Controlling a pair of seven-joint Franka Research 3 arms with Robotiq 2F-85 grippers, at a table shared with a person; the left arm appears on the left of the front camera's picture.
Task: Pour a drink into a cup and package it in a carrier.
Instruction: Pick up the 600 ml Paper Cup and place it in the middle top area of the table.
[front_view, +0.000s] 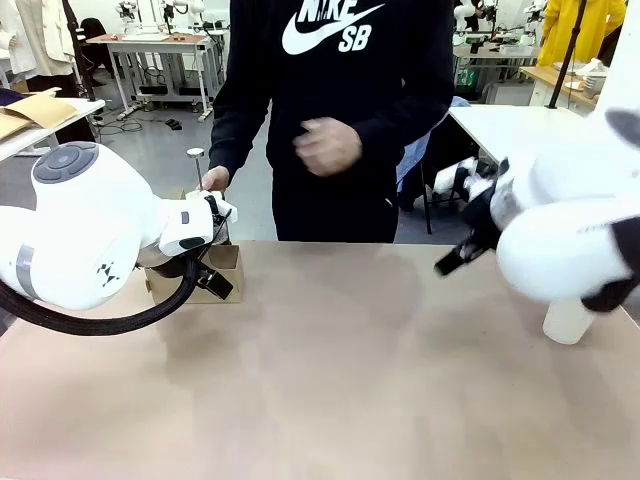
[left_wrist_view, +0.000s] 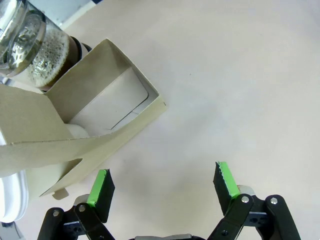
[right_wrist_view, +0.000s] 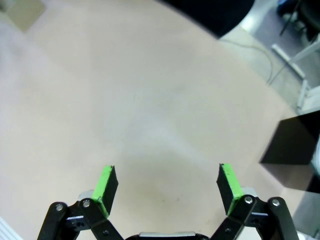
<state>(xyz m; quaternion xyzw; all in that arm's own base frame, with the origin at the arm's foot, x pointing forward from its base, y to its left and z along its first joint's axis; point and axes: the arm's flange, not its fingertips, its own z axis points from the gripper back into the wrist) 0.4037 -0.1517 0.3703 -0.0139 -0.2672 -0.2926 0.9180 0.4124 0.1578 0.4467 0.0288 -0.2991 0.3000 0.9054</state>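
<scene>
Carrier (left_wrist_view: 35, 130) of brown cardboard sits at the left end of the counter (front_view: 340, 370), far side, tucked behind my left arm. Through my left wrist camera it lies up and to the left of my left end effector (left_wrist_view: 162, 182), whose jaws stand wide apart with nothing between them, over bare counter. The carrier's lower corner comes just beside my left finger, outside the gap; I cannot tell whether they touch. Beyond the carrier a glass pitcher (left_wrist_view: 20, 30) hangs tilted, and the drink (left_wrist_view: 50, 60) inside it is amber and frothy. Something white shows in the carrier's open pocket, but I cannot make out what it is.

From the front, one person's hand (front_view: 213, 180) is at the carrier's far edge, and the other hand (front_view: 327, 146) is raised before the black sweatshirt, blurred.

My right end effector (right_wrist_view: 167, 182) is also spread wide and grips nothing, hovering over bare counter well apart from the carrier. A black box (right_wrist_view: 292, 140) stands off to one side of it. At the far right, the cup (front_view: 568, 320) stands on the counter, partly hidden under my right arm.
</scene>
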